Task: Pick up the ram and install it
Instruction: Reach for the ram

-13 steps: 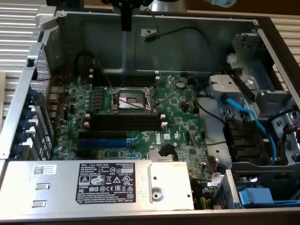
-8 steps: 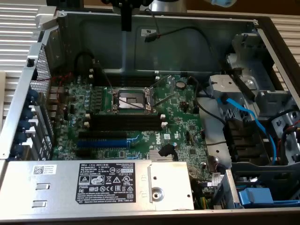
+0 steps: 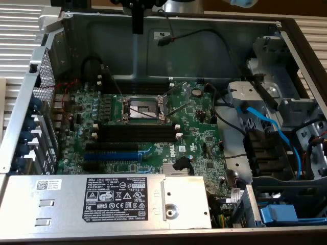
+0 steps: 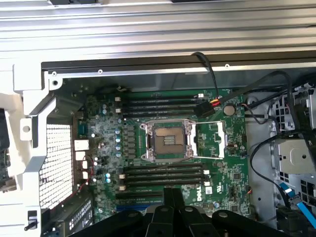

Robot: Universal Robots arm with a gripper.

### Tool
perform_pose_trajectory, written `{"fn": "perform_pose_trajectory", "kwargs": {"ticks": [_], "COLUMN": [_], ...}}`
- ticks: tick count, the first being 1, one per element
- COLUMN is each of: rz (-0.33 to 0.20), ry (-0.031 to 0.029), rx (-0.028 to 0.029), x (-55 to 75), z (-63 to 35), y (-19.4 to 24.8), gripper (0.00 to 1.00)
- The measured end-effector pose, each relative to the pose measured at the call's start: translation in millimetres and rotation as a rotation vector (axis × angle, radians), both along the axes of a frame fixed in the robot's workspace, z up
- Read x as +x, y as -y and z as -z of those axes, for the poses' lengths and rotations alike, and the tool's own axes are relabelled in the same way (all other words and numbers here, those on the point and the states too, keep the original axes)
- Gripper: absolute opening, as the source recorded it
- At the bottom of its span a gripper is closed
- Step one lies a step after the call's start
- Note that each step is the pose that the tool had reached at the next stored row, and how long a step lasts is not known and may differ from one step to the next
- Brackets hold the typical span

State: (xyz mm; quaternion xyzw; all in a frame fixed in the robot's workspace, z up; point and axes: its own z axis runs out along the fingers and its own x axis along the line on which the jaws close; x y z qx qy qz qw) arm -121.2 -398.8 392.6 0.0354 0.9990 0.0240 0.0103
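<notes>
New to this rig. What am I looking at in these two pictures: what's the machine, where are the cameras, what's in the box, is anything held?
One robot arm works over an open computer case. The exterior view comes from a camera off the arm, looking into the case. The wrist view comes from a camera on the arm's wrist, looking past the gripper. Inside lies a green motherboard with a CPU socket, black memory slots beside it and a blue expansion slot. A labelled power supply sits next to the board. Whether the gripper holds anything cannot be told.
</notes>
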Motion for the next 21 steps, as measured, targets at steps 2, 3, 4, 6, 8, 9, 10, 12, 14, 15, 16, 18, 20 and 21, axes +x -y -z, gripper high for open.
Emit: {"fn": "perform_pose_trajectory", "kwargs": {"ticks": [2, 3, 4, 6, 8, 9, 10, 12, 14, 15, 16, 18, 20, 21], "rz": [0.0, 0.0, 0.0, 0.0, 0.0, 0.0, 0.0, 0.0, 0.0, 0.0, 0.0, 0.0, 0.0, 0.0], "ry": [-0.0002, -0.0004, -0.0009, -0.0023, -0.0024, -0.0025, -0.0024, -0.0023, -0.0024, -0.0025, -0.0024, -0.0025, -0.0024, -0.0024], "rx": [-0.0003, -0.0001, 0.0001, -0.0001, -0.0001, -0.0001, 0.0, 0.0, 0.0, -0.0001, 0.0, -0.0002, 0.0, 0.0], "x": [-1.1, -2.1, -4.1, -10.9, -19.9, -24.5, -29.0, -38.0, -47.1, -51.8, -56.3, -65.4, -74.5, -79.0], "z": [-1.3, -4.1, -7.7, -13.0, -15.5, -16.4, -17.2, -18.8, -20.6, -21.5, -22.3, -23.7, -24.2, -24.3], "y": [0.0, 0.0, 0.0, 0.0, -0.1, -0.2, -0.2, -0.2, -0.2, -0.2, -0.2, -0.2, -0.2, -0.2], "gripper": [0.1, 0.1, 0.1, 0.1, 0.1, 0.1, 0.1, 0.1, 0.1, 0.1, 0.1, 0.1, 0.1, 0.1]}}
